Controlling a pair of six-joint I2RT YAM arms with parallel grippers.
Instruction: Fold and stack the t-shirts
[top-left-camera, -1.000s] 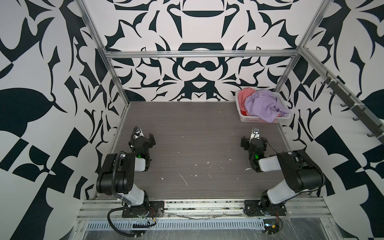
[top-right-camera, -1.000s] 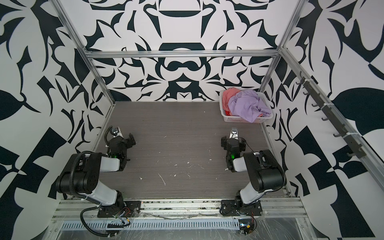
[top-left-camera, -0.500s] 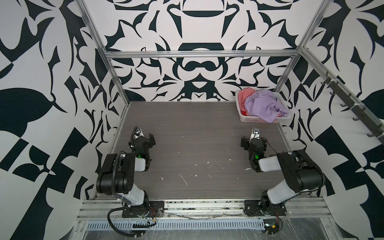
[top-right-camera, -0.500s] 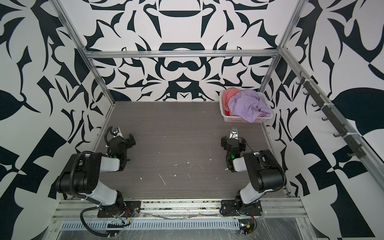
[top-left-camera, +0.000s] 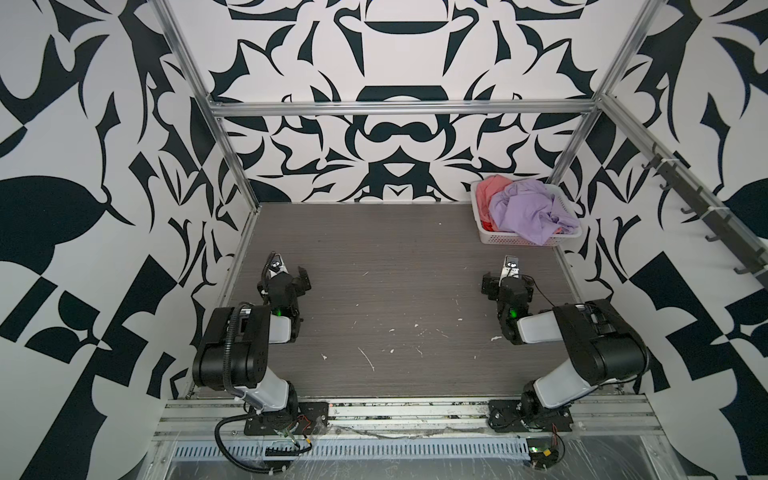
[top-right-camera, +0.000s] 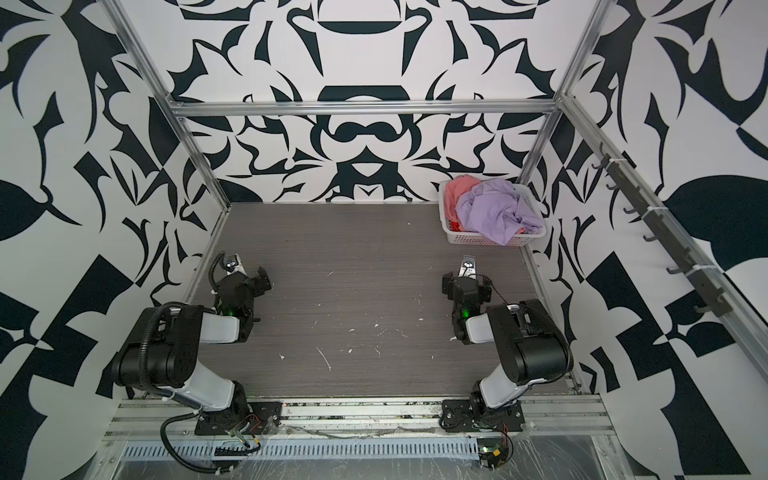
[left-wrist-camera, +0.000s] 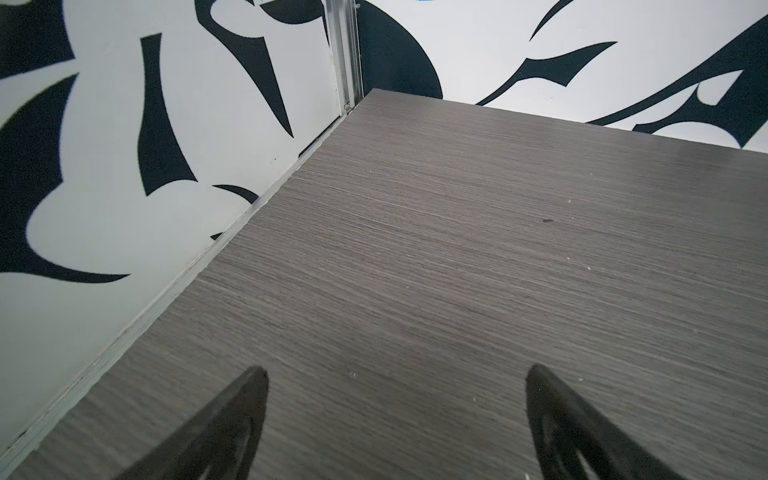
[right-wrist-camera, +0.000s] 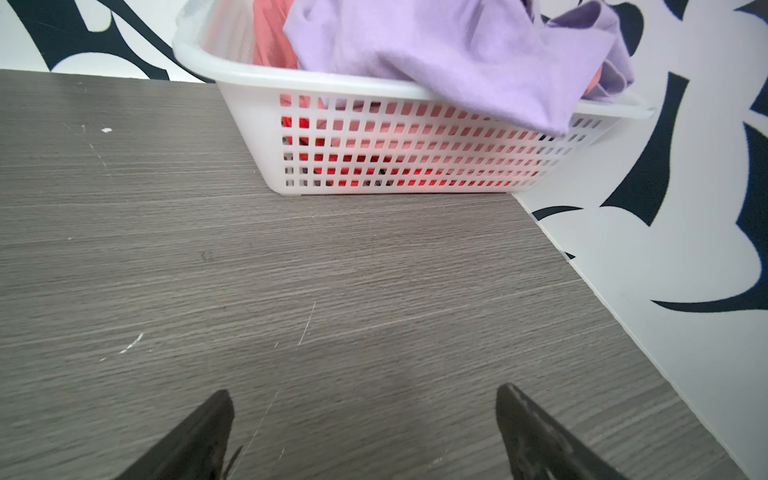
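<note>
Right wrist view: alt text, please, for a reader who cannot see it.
A white perforated basket sits on the grey table by the patterned wall, a lavender t-shirt spilling over its rim above salmon-pink cloth and red cloth. The right gripper, open and empty, faces it.

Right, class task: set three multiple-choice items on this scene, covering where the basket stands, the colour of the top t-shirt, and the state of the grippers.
1. Where on the table does the white basket stand?
A far right corner
B far left corner
C near middle

2. What colour is the top t-shirt?
A green
B lavender
C black

3. How are the left gripper and right gripper?
A both shut on cloth
B one holding the basket
C both open, empty

Answers:
1 A, it sits by the back and right walls.
2 B, lavender cloth drapes over the rim.
3 C, the wrist views show spread jaws over bare table.
</note>
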